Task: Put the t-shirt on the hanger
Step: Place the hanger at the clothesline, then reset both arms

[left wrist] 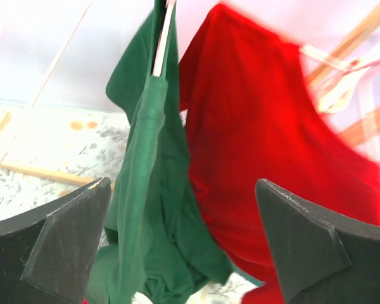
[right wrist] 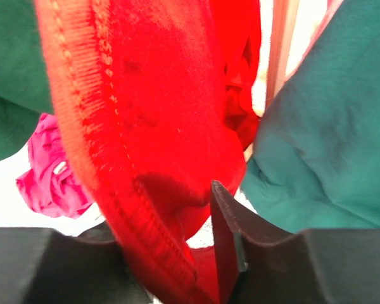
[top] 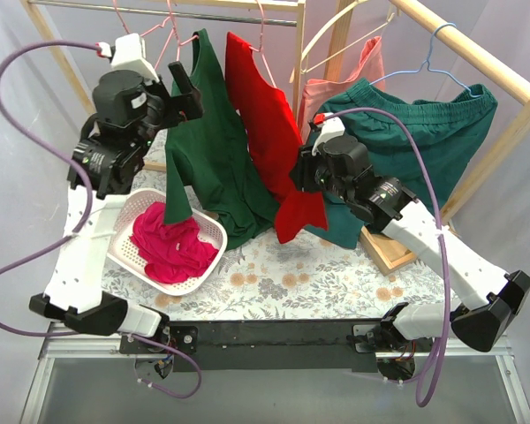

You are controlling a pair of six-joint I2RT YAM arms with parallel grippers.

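Roughly by size: wooden rack (top: 477, 57) stands over the floral table (top: 291, 274) with clothes hanging across it. The t-shirt (top: 212, 159) hangs left of centre, bunched into a narrow drape, its lower end reaching down beside the white basket (top: 124, 234). Just right of it hangs the red t-shirt (top: 265, 115), and the two touch along their sides. Green shorts (top: 424, 124) hang further right, near the rack's right post. Magenta cloth (top: 172, 247) is piled in the basket.

Left gripper (top: 193, 93) is raised high, close to the top of the t-shirt. In the left wrist view its jaws are spread wide and hold nothing, and the t-shirt hangs beyond them, apart from both fingers. Right gripper (top: 300, 172) is at the red t-shirt's lower edge. In the right wrist view its jaws are partly open around a fold of the hem, and the fabric hides one finger.

The hanger (left wrist: 162, 44) is a thin wire running into the t-shirt's top fold. Most of it is hidden by cloth.
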